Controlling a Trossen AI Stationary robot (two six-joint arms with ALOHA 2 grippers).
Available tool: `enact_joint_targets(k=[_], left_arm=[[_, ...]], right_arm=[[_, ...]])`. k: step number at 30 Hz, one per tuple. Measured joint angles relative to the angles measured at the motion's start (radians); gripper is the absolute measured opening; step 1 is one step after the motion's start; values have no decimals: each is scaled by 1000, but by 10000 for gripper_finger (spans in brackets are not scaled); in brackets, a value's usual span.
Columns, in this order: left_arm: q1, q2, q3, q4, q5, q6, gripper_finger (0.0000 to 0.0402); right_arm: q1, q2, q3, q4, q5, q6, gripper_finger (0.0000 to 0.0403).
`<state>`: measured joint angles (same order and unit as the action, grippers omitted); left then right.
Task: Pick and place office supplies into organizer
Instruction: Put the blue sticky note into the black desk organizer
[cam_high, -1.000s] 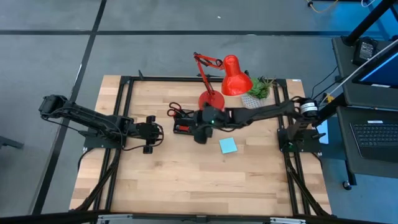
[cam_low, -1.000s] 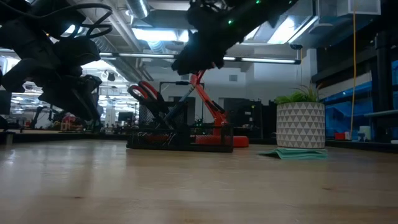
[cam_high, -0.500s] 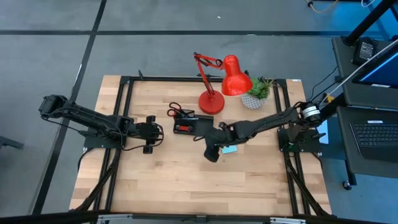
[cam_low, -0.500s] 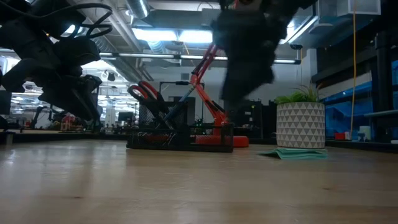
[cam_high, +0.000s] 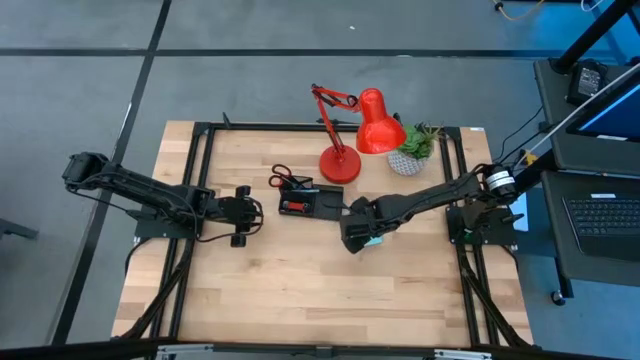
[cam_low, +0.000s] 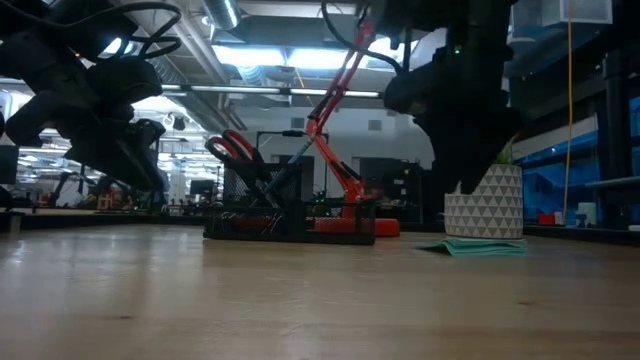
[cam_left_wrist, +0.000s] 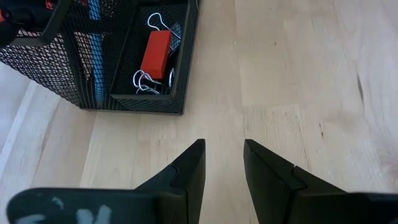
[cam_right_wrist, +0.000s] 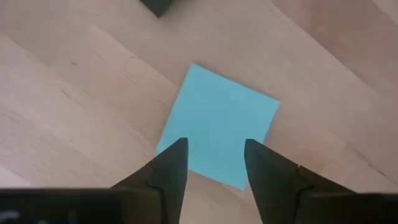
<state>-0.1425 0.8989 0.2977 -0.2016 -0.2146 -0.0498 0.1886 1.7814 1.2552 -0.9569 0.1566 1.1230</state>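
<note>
Right of the organizer (cam_high: 305, 203), we see the right gripper (cam_right_wrist: 214, 152) spread above the cyan sticky-note pad (cam_right_wrist: 217, 134) on the table (cam_high: 280, 290); left of it, the left gripper (cam_left_wrist: 222, 155) waits, fingers parted, empty.

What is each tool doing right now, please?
Left tool: open, holding nothing, above bare table near the organizer.
Right tool: open, holding nothing, over the cyan sticky-note pad.
</note>
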Motion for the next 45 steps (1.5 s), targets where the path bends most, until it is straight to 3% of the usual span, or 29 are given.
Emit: enact_joint_targets(k=[8,21,29,45], left_arm=[[0,0,0,4,0,0,104],[0,0,0,3,0,0,104],[0,0,0,3,0,0,104],[0,0,0,3,0,0,104]], right_arm=[[-9,5,0,11,0,-11,119],[-9,12,0,14,-1,-248,7],[-13,12,0,14,-1,-390,3],[-16,12,0,14,-19,-1045,2]])
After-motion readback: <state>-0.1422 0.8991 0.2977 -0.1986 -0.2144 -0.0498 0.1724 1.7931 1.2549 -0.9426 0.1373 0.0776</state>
